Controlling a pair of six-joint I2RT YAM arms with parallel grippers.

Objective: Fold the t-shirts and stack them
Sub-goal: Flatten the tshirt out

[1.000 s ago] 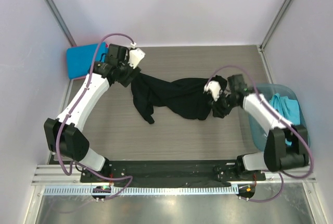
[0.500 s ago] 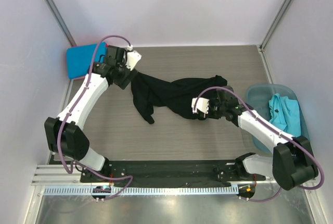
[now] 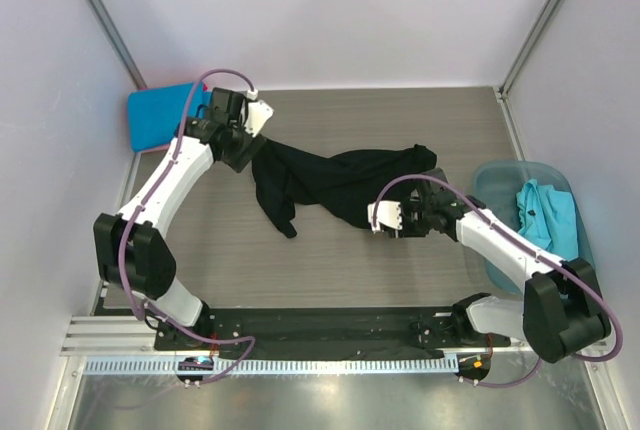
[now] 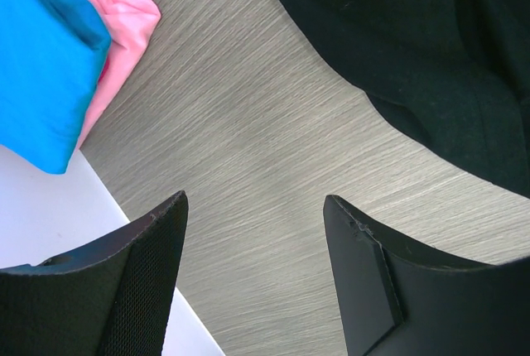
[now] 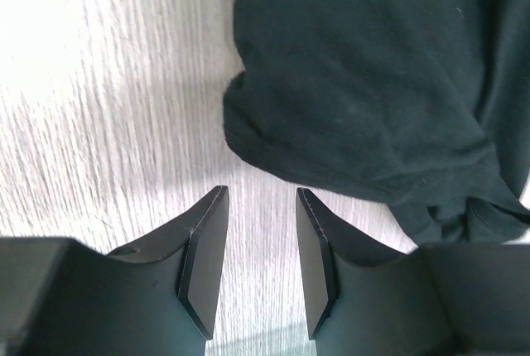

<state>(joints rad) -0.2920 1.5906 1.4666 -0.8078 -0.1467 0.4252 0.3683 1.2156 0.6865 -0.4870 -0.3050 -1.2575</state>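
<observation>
Lying crumpled on the table (image 3: 350,115) is the black t-shirt (image 3: 330,182). It is unfolded and bunched into a long ridge, with one sleeve or tail trailing toward the near side at its left end. All positions below are taken from this shirt.

Left gripper (image 4: 252,240): sits just off the shirt's far-left corner. Jaws are wide apart and nothing is between them. In the wrist view only bare table shows in the gap, and the shirt's edge is close by but not touching the fingers (image 4: 141,281).

Right gripper (image 5: 258,248): sits at the shirt's near-right edge. Jaws are parted by a narrow gap with nothing in it. The wrist view shows the rounded hem of the shirt just past the fingertips (image 5: 207,248), with a strip of table between them. No contact with the cloth is visible.

Blue t-shirt (image 3: 160,115): folded, well to the left of the black shirt and beyond the left gripper, at the far-left corner. The pink t-shirt (image 4: 116,33) lies beneath it, under a red cloth, with its edge showing on the side toward the black shirt.

Turquoise t-shirt (image 3: 548,212): to the right of the black shirt, heaped loose inside the teal tub (image 3: 492,245). The tub stands just beside the shirt's right end.
</observation>
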